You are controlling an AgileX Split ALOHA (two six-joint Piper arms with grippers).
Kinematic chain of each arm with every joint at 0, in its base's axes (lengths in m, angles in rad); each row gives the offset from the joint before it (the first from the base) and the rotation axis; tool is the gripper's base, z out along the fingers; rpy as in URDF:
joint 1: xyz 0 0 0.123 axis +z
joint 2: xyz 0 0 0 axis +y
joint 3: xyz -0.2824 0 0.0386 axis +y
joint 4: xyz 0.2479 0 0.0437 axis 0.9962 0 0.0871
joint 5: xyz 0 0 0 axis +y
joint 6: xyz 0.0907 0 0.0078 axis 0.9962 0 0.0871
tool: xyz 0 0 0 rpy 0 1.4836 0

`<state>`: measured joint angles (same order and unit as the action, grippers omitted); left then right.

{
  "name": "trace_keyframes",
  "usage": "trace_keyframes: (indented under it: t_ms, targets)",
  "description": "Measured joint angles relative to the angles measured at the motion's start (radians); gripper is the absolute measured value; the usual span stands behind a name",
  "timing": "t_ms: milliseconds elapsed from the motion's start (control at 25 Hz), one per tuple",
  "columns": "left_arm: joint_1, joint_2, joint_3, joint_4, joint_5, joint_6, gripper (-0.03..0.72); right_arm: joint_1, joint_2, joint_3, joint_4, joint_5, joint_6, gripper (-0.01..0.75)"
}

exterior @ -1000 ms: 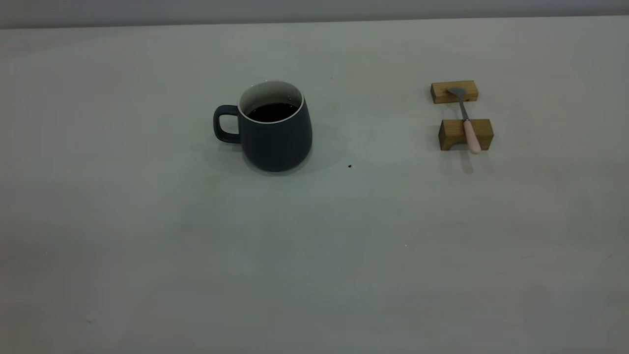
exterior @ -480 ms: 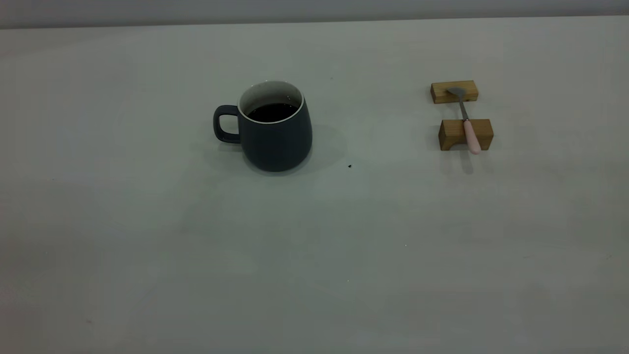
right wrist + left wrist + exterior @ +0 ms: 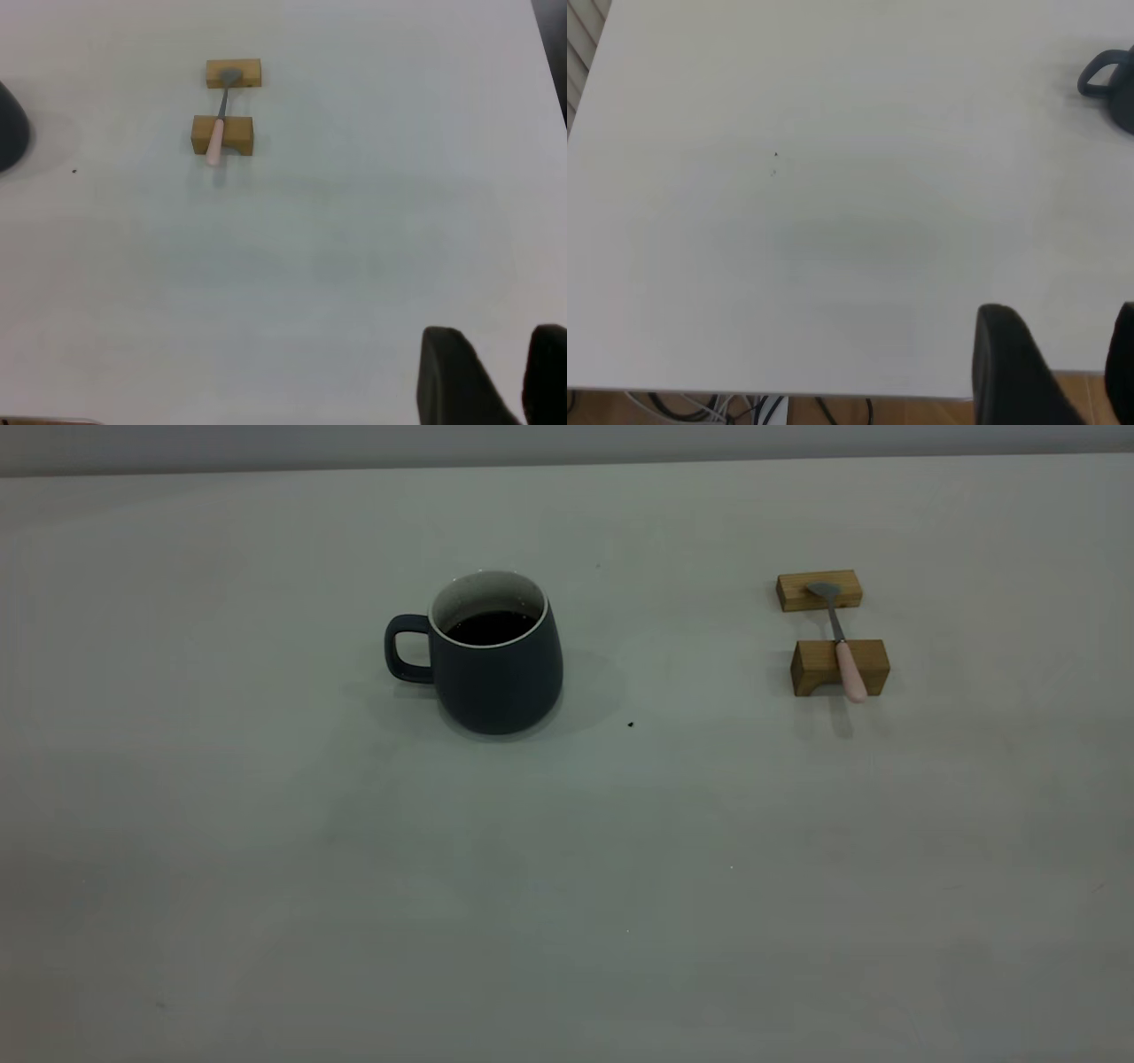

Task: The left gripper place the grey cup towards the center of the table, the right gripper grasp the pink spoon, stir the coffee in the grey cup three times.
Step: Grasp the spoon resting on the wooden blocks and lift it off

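Two wooden blocks [image 3: 828, 635] stand on the table [image 3: 567, 886] at the exterior view's right, one behind the other with a gap between, and the pink spoon [image 3: 840, 646] lies bridged across them: its metal bowl rests on the farther block, its pink handle crosses the nearer block and overhangs the front edge. No brand, label or writing can be read on any object. The grey cup [image 3: 496, 657] stands upright left of the table's middle, well apart from the blocks, its loop handle pointing to the exterior view's left. The coffee [image 3: 492, 627] fills it partway, dark against the whitish inner wall. A tiny dark speck [image 3: 630, 724] lies on the table just right of the cup.

Neither arm appears in the exterior view. The left gripper [image 3: 1063, 372] hangs near the table's edge, well apart from the cup, and its dark fingers [image 3: 1010, 363] stand spread with a clear gap between them. The right gripper [image 3: 500, 381] is likewise well apart from the spoon, its two fingers [image 3: 452, 376] parted, nothing between them.
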<state>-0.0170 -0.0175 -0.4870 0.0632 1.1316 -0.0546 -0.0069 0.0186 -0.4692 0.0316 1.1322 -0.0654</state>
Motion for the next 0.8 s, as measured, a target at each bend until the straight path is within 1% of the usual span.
trace_keyframes:
  t_ms: [360,480,560,640,720,800]
  targets:
    - [0.0,0.0,0.0,0.0,0.0,0.0,0.342,0.0,0.0,0.0,0.035,0.0,0.029,0.239]
    - [0.0,0.0,0.0,0.0,0.0,0.001,0.342,0.0,0.024,-0.006,0.054,0.01,0.031,0.268]
    - [0.0,0.0,0.0,0.0,0.0,0.001,0.342,0.0,0.079,-0.016,0.065,0.009,0.032,0.321]
    - [0.0,0.0,0.0,0.0,0.0,0.001,0.342,0.0,0.168,-0.034,0.074,-0.009,0.032,0.399]
    - [0.0,0.0,0.0,0.0,0.0,0.001,0.342,0.0,0.296,-0.056,0.08,-0.043,0.031,0.5]
    - [0.0,0.0,0.0,0.0,0.0,0.001,0.342,0.0,0.431,-0.084,0.08,-0.098,0.034,0.583]
